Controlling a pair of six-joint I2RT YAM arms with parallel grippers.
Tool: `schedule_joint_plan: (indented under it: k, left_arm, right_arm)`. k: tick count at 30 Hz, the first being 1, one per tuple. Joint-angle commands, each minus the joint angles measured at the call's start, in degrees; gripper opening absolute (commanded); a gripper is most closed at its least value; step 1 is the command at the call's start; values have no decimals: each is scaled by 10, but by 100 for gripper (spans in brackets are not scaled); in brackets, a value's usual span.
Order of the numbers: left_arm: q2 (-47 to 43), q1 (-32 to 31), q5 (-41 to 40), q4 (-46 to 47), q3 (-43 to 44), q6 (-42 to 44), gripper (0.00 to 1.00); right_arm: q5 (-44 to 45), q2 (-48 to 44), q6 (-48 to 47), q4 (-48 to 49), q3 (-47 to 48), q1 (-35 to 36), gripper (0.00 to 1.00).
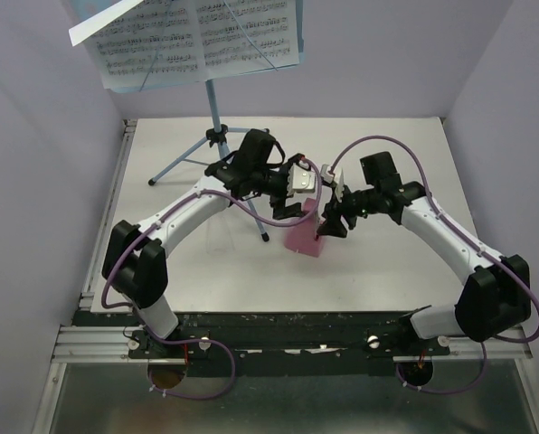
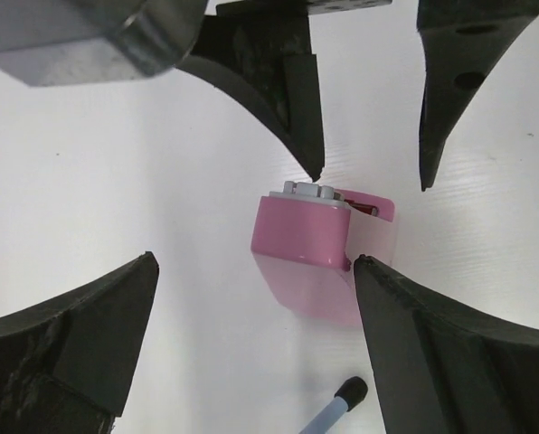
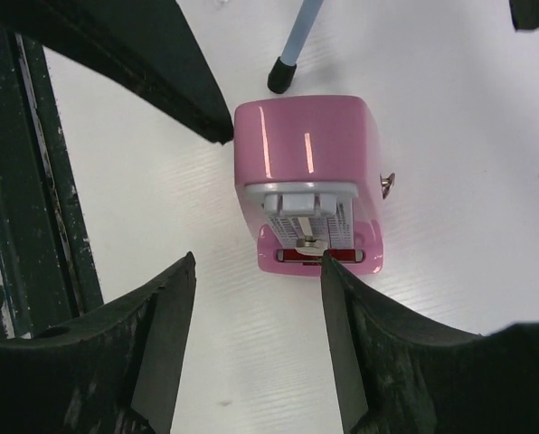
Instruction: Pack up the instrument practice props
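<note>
The small pink metronome point(image 1: 304, 240) stands on the white table near the middle, its pale mechanism face point(image 3: 307, 217) showing. My left gripper point(image 2: 253, 260) hangs open just over it, with the right fingertip point(image 2: 364, 271) at the metronome's point(image 2: 301, 237) corner. From the other side, my right gripper point(image 3: 258, 257) is open too, one fingertip point(image 3: 328, 264) at the metronome's point(image 3: 306, 145) base. Neither holds anything. The light-blue music stand point(image 1: 213, 107) rises at the back with white sheet-music pages point(image 1: 188, 36) on its desk.
A tripod leg's black foot point(image 1: 265, 237) lies close to the metronome on its left, also the foot point(image 3: 283, 77) in the right wrist view. Lavender walls close in the table point(image 1: 387, 271) on three sides. A black rail point(image 1: 288, 330) runs along the near edge.
</note>
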Motion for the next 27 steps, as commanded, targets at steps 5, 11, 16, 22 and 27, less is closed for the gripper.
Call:
schedule_joint_plan:
  k: [5, 11, 16, 22, 27]
  left_arm:
    - [-85, 32, -25, -67, -31, 29, 99]
    - [-206, 68, -78, -79, -148, 12, 99]
    - [-279, 98, -128, -78, -242, -38, 99]
    - [-230, 178, -239, -84, -261, -301, 96]
    - [-193, 197, -323, -56, -273, -411, 95]
  right_arm:
    - [21, -43, 4, -58, 4, 1, 68]
    - [113, -128, 62, -27, 20, -1, 76]
    - [114, -168, 95, -8, 51, -1, 92]
    - [91, -139, 113, -33, 86, 0, 94]
    - [87, -121, 111, -47, 109, 3, 94]
